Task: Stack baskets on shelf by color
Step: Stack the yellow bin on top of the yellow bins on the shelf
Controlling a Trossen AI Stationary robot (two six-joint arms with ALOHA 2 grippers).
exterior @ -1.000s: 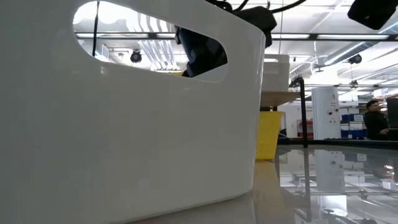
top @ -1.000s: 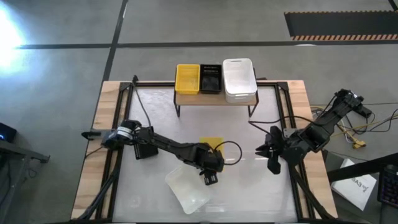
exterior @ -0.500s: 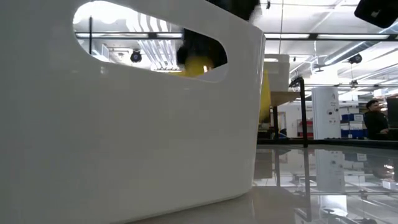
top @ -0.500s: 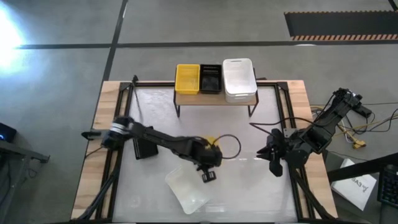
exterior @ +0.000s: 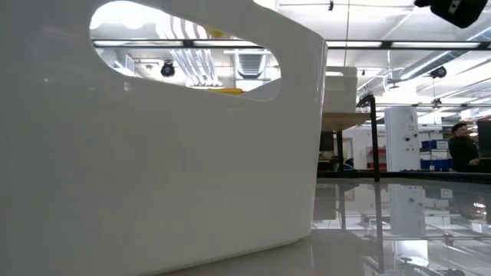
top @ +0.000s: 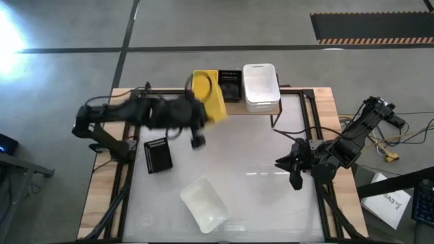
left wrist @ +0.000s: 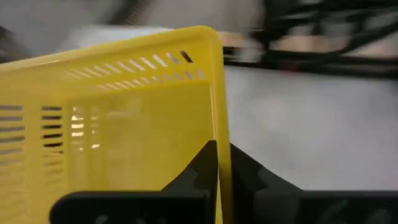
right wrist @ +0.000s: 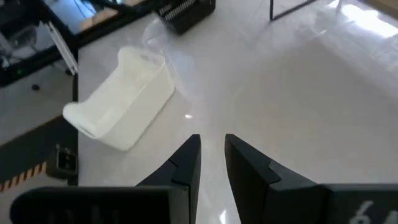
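My left gripper (top: 202, 116) is shut on a yellow basket (top: 213, 102) and holds it tilted in the air over the left front of the shelf (top: 245, 109). On the shelf stand another yellow basket (top: 202, 79), a black one (top: 230, 85) and a white one (top: 261, 87). A black basket (top: 157, 154) and a white basket (top: 203, 203) rest on their bottoms on the table. My right gripper (top: 293, 171) hovers open over the table's right side, nothing between its fingers (right wrist: 186, 158). My left gripper pinches the yellow basket's side wall (left wrist: 219, 124) between its two fingers, one finger (left wrist: 198, 168) on each face of the thin wall. The basket is lifted clear of the table and hangs tilted, partly over the yellow basket on the shelf.
The white basket (exterior: 153, 153) on the table fills most of the low view, with the shelf (exterior: 357, 119) behind it. The table has raised wooden edges (top: 108, 169) and black frame rails. Cables lie off the table's right edge. A person (exterior: 460, 146) stands far off in the room.
My left gripper has lifted the yellow basket off the middle of the table and swung it fast up, toward the far edge and leftward, to the shelf's left end. The basket now hangs tilted. My right gripper has barely shifted.
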